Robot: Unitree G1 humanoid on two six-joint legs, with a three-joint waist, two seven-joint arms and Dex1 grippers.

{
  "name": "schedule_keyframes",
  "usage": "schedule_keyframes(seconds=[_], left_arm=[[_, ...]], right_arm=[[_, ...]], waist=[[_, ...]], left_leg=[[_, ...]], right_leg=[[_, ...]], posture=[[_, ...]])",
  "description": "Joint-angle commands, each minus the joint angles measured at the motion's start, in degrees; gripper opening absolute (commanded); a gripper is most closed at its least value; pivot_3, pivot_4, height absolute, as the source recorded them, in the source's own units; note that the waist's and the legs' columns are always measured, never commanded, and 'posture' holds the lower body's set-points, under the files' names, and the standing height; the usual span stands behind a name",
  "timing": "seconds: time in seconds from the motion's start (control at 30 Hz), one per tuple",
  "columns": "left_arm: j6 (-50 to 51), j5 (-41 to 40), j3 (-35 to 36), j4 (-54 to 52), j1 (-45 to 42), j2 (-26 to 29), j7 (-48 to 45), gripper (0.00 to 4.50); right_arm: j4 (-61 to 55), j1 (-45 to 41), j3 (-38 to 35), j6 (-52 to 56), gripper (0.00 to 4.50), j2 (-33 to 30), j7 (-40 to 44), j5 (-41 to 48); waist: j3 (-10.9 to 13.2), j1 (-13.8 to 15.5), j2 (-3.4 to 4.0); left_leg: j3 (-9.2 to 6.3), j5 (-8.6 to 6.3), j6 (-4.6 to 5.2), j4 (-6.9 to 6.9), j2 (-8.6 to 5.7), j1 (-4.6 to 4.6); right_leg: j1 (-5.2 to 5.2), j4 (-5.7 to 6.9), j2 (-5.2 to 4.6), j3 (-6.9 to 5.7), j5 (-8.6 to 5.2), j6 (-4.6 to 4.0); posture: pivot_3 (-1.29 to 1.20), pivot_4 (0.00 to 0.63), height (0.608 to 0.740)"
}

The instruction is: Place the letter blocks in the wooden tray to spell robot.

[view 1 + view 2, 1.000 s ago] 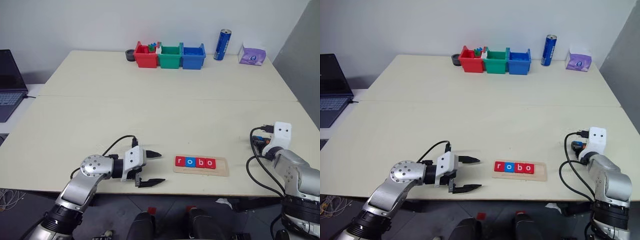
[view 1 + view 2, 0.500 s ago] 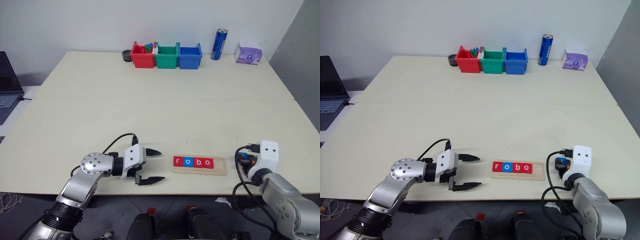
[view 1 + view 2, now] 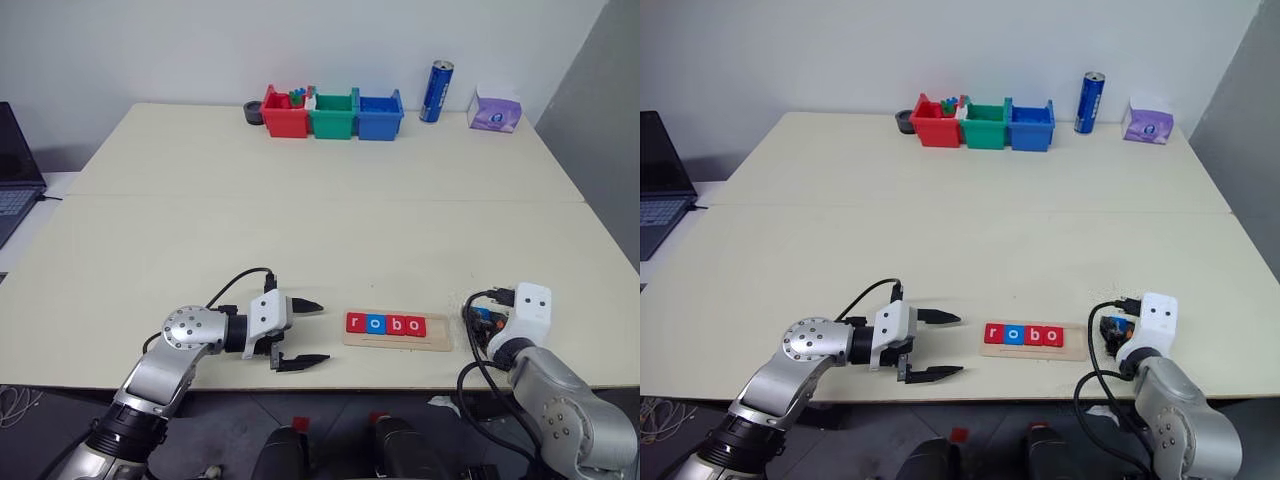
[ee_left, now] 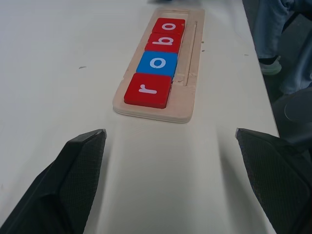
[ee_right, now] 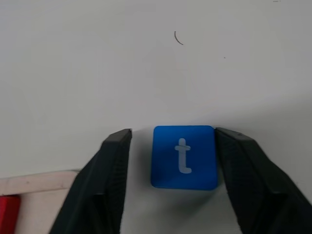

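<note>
In the pale wooden tray [image 4: 190, 73], glossy square r, o, b, o tiles [image 4: 157, 61] leave one end empty; the right pincer [image 5: 171, 141] brackets a flat blue t tile [image 5: 184, 157], jaws parted; the left pincer [image 3: 305, 333] gapes.

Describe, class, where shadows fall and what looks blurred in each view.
Left wrist view: the left gripper's fingers look soft, the wooden tray sharp. Right wrist view: the blue t block casts a thin shadow. Left eye view: even light on the table.

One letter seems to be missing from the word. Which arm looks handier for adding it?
The right. Its gripper has its fingers either side of the blue square t block, lying on the table just past the pale wooden tray's unfilled end. The left gripper waits open at the r end.
</note>
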Motion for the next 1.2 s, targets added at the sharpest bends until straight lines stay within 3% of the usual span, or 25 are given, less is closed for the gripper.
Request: schedule_keyframes(seconds=[0.03,0.07,0.2,0.3,0.43,0.57,0.63,0.87,1.17,1.2], left_arm=[[-1.03,0.12,0.06,-1.0,-0.01,-0.25,0.34,4.5],[-1.03,0.13,0.13,-1.08,0.13,-0.24,0.43,4.5],[-1.09,0.15,0.28,-1.24,0.49,-0.14,0.54,4.5],[-1.09,0.18,0.26,-1.23,0.5,-0.19,0.59,4.5],[-1.16,0.14,0.11,-1.23,0.49,-0.28,0.51,4.5],[-1.36,0.26,-0.14,-1.17,0.36,-0.2,0.18,4.5],[-1.4,0.32,-0.17,-1.13,0.28,-0.13,0.02,4.5],[-0.44,0.17,-0.52,-1.83,-0.13,-0.33,0.04,4.5],[-0.31,0.25,-0.61,-1.49,-0.9,-0.47,-0.06,4.5],[-0.28,0.24,-0.58,-1.61,-0.85,-0.45,-0.02,4.5]], right_arm=[[0.16,-1.31,-0.92,-0.61,4.2,0.26,-1.46,-0.67],[-0.67,-2.42,-0.55,-1.59,4.45,-0.36,-1.52,-0.99],[-1.59,-7.02,-0.33,-4.88,4.45,-4.75,-0.49,-1.63],[0.95,-10.45,-0.1,-5.25,4.45,-12.63,6.85,1.39],[6.13,-10.4,1.73,-6.6,4.45,-28.85,23.94,7.05],[9.52,-3.94,7.29,-16.47,4.45,-47.42,42.77,6.66],[10.72,-2.02,9.28,-20.77,4.45,-51.96,47.16,5.83],[21.39,-4.01,16.06,-32.54,4.45,-55.5,53.2,0.84],[32.44,-8.93,21.7,-39.66,4.45,-56.35,59.17,-3.88],[33.12,-9.25,21.97,-39.84,4.09,-56.32,59.8,-3.91]], waist=[[0.0,0.0,0.0],[0.02,0.01,0.02],[0.1,-0.01,0.15],[0.11,-0.02,0.16],[0.14,0.08,0.18],[0.22,0.22,0.28],[0.24,0.17,0.26],[0.26,-0.22,0.21],[0.27,0.14,0.2],[0.27,0.13,0.2]], left_leg=[[0.0,0.0,0.0,0.0,-0.01,0.0],[0.0,0.0,0.0,0.0,-0.02,0.0],[0.02,0.0,0.0,-0.02,-0.04,-0.02],[0.02,0.0,0.0,-0.06,-0.04,-0.05],[0.07,-0.01,0.01,-0.07,-0.05,-0.07],[0.05,-0.02,0.03,-0.05,-0.08,-0.15],[0.03,-0.02,0.03,-0.06,-0.09,-0.16],[0.09,-0.01,0.02,0.01,-0.06,-0.05],[0.1,-0.01,0.02,0.01,-0.06,-0.06],[0.1,-0.01,0.02,0.01,-0.05,-0.05]], right_leg=[[0.0,0.0,-0.01,0.0,0.0,0.0],[0.0,-0.01,-0.01,0.0,0.0,0.0],[-0.08,-0.01,-0.02,0.0,0.01,0.01],[-0.11,-0.03,-0.01,-0.01,0.0,0.02],[-0.07,-0.09,-0.01,-0.04,0.0,0.01],[-0.06,-0.15,-0.02,-0.07,-0.03,-0.02],[-0.05,-0.16,0.01,-0.08,-0.04,-0.02],[-0.03,-0.05,0.04,-0.08,-0.02,-0.01],[-0.03,-0.07,0.0,-0.12,-0.02,0.0],[-0.03,-0.07,0.0,-0.12,-0.02,0.0]], posture=[[0.0,0.15,0.74],[0.0,0.15,0.74],[0.0,0.15,0.74],[0.0,0.15,0.74],[0.0,0.15,0.74],[0.0,0.15,0.74],[0.0,0.15,0.74],[0.0,0.15,0.74],[0.0,0.15,0.74],[0.0,0.15,0.74]])
